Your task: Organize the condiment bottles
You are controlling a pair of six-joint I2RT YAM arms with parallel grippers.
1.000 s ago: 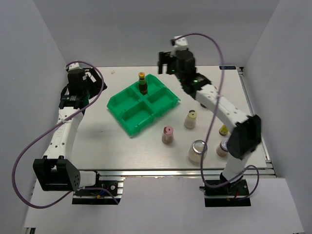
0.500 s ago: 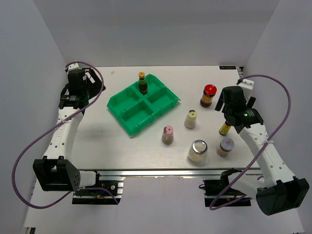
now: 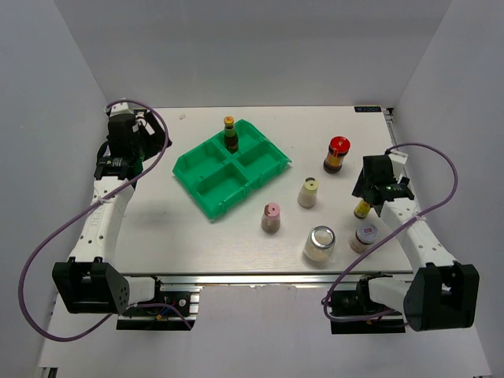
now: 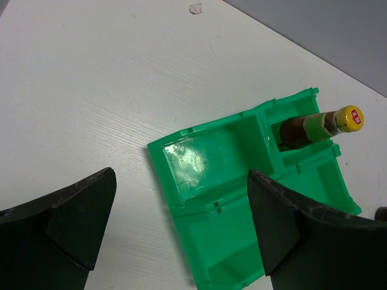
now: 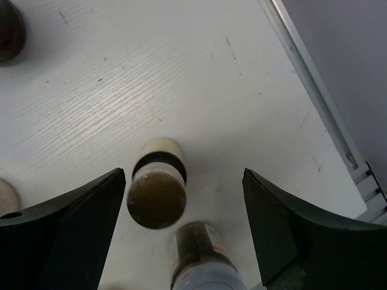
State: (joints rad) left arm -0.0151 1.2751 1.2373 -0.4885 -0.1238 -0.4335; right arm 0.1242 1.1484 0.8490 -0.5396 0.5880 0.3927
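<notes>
One slim dark sauce bottle (image 3: pixel 230 134) stands in the far compartment of the green tray (image 3: pixel 206 175); it also shows in the left wrist view (image 4: pixel 314 124). On the table stand the red-capped jar (image 3: pixel 337 153), yellow-lidded shaker (image 3: pixel 309 191), pink-lidded shaker (image 3: pixel 271 217), silver-lidded jar (image 3: pixel 320 242), grey-lidded jar (image 3: pixel 365 236) and the second slim bottle (image 3: pixel 362 209). My right gripper (image 3: pixel 367 194) is open just above that bottle (image 5: pixel 157 196), which sits near its left finger (image 5: pixel 72 229). My left gripper (image 3: pixel 154 135) is open and empty, left of the tray (image 4: pixel 199 163).
The grey-lidded jar (image 5: pixel 202 260) stands right next to the slim bottle. The table's right edge rail (image 5: pixel 314 96) runs close by. A small scrap (image 4: pixel 195 8) lies on the far table.
My right arm swung from behind the tray over to the right side and came down over the slim bottle, uncovering the red-capped jar. The left arm has not moved.
</notes>
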